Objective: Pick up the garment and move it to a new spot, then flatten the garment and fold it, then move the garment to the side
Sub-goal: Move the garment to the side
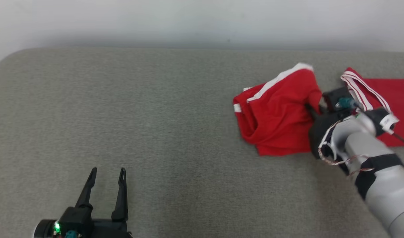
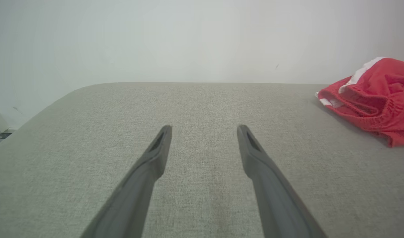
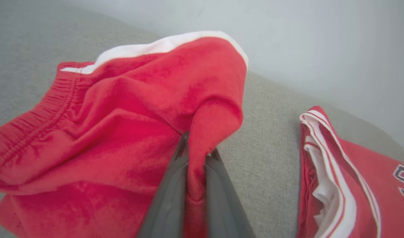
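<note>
- Here, the right gripper (image 3: pixel 198 145) has its two dark fingers pressed together on a fold of the red shorts (image 3: pixel 122 132), with a strip of red cloth running down between them.
- Around the pinch the fabric is drawn up into a rounded hump, and a white band runs along its upper edge.
- In the head view the right gripper (image 1: pixel 312 110) meets the right-hand edge of the red shorts (image 1: pixel 274 112), and its silver forearm (image 1: pixel 374 165) reaches in from the lower right corner.
- The shorts lie crumpled on the right half of the grey fabric surface (image 1: pixel 155 115), with the gathered waistband turned toward the robot's left.
- Just beside them to the right, with a strip of grey between, lies a red jersey (image 1: pixel 387 96) with white stripes at its edge and part of some lettering showing; the right wrist view has it (image 3: pixel 354 185) at the lower right.
- The left gripper (image 1: pixel 108 172) sits low at the near left with its fingers spread apart, nothing between them, well apart from the shorts.
- From the left wrist, the left gripper (image 2: pixel 204 127) points across bare grey cloth, and the red shorts (image 2: pixel 377 96) lie at the far right.
- A pale wall (image 1: pixel 188 19) stands behind the surface.
</note>
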Tool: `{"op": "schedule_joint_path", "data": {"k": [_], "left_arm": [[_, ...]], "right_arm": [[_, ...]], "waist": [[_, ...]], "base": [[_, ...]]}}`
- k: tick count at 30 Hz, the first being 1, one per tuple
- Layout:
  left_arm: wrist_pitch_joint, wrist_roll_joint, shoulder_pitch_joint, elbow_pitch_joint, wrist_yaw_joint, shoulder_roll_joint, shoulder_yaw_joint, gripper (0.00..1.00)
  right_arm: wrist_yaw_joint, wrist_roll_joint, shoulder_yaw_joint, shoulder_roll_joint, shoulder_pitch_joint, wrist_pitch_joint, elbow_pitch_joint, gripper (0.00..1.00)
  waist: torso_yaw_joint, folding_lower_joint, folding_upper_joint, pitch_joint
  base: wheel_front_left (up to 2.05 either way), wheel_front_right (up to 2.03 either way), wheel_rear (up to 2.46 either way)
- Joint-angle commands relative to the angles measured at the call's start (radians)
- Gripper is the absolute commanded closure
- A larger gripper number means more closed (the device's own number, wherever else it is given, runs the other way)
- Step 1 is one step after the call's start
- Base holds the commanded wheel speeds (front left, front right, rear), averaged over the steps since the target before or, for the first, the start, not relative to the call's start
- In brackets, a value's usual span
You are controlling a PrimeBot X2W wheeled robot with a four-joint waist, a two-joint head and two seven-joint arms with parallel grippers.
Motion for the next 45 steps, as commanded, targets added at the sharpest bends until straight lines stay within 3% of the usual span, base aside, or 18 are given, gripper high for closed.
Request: {"op": "schedule_joint_path", "data": {"k": [1, 18, 31, 36, 44, 45], "left_arm": [[-0.003, 0.014, -0.022, -0.010, -0.004, 0.000, 0.007, 0.00], [-0.003, 0.048, -0.072, -0.034, -0.023, 0.023, 0.022, 0.00], [-0.003, 0.069, -0.076, -0.078, -0.026, 0.033, 0.026, 0.00], [-0.003, 0.074, -0.095, -0.089, -0.027, 0.037, 0.025, 0.00], [-0.003, 0.080, -0.105, -0.103, -0.026, 0.040, 0.025, 0.00], [-0.003, 0.080, -0.105, -0.103, -0.025, 0.040, 0.026, 0.00]], "right_arm": [[0.000, 0.001, 0.031, -0.043, -0.030, 0.018, -0.022, 1.00], [0.000, 0.127, 0.261, -0.318, -0.191, 0.195, -0.228, 1.00], [0.000, 0.247, 0.309, -0.501, -0.282, 0.269, -0.313, 1.00], [0.000, 0.262, 0.309, -0.522, -0.294, 0.272, -0.291, 1.00], [0.000, 0.239, 0.304, -0.499, -0.301, 0.242, -0.198, 1.00], [0.000, 0.229, 0.307, -0.496, -0.305, 0.235, -0.187, 0.90]], "waist": [[-0.064, -0.0001, -0.0001, 0.058], [-0.134, -0.0001, -0.0001, 0.127], [-0.159, -0.0001, -0.0001, 0.181], [-0.160, -0.0001, -0.0001, 0.205], [-0.150, -0.0001, -0.0001, 0.233], [-0.149, -0.0001, -0.0001, 0.234]], "base": [[0.00, 0.00, 0.00], [0.00, 0.00, 0.00], [0.00, 0.00, 0.00], [0.00, 0.00, 0.00], [0.00, 0.00, 0.00], [0.00, 0.00, 0.00]]}}
